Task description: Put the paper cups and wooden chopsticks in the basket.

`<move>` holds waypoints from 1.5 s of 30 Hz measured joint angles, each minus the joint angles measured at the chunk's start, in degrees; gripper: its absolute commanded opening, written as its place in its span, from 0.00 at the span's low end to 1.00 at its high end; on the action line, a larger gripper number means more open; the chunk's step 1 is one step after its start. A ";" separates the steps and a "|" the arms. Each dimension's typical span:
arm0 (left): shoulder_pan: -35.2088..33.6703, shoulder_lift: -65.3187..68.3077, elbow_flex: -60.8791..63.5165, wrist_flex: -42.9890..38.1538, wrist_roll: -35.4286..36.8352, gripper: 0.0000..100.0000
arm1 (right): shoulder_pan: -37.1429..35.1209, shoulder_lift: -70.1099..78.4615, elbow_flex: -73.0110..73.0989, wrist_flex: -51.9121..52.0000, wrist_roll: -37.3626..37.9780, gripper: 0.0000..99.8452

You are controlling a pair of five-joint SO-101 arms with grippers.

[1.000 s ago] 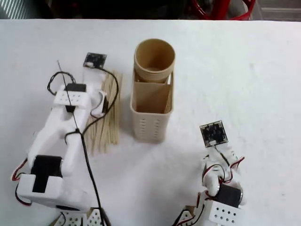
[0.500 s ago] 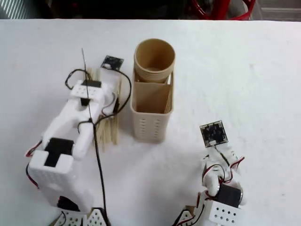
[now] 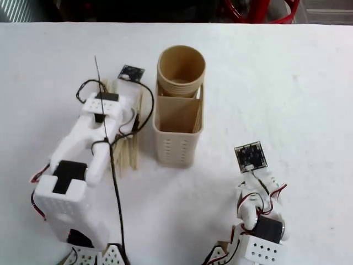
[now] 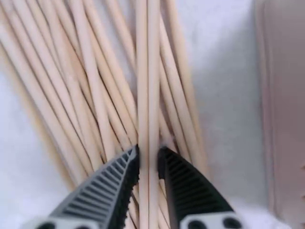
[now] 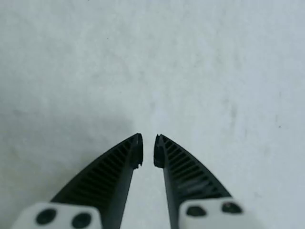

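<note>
We judge the task about half done. The paper cups are already nested together and standing upright in the far compartment of the basket, so that part looks finished. The compartment nearer the arms holds no chopsticks that we can see. The wooden chopsticks lie as a loose fan on the tabletop, directly beneath the left gripper and spreading out ahead of it. The basket wall stands just beside the gripper, on the side facing the other arm. The left gripper's jaws are drawn in close around a pair of sticks that run straight between them on top of the heap, with ribbed fingers pressing from either side. We take that as a grip on those two sticks, though we cannot tell whether they have left the pile. The right gripper is well apart from the basket and the sticks. It hangs over bare tabletop with its jaws nearly together, only a slit between the tips, and nothing is held. What is left, as we read it, is to carry the gripped pair into the basket and then do the same for the rest of the heap, which will likely take several grabs.
</note>
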 measured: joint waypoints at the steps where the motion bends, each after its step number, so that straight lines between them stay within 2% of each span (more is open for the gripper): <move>1: 0.00 0.00 0.00 0.00 0.00 0.11 | 0.00 0.00 0.00 0.00 0.00 0.06; 5: 0.00 0.00 0.00 0.00 0.00 0.11 | 0.00 0.00 0.00 0.00 0.00 0.06; 9: 0.00 0.00 0.00 0.00 0.00 0.04 | 0.00 0.00 0.00 0.00 0.00 0.06; 23: 0.00 -2.29 -0.44 4.13 0.00 0.04 | 0.00 0.00 0.00 0.00 0.00 0.06; 39: -0.09 -30.07 -0.35 9.14 1.67 0.04 | 0.00 0.00 0.00 0.00 0.00 0.06; 45: -0.09 -41.32 -7.21 11.87 1.76 0.04 | 0.00 0.00 0.00 0.00 0.00 0.06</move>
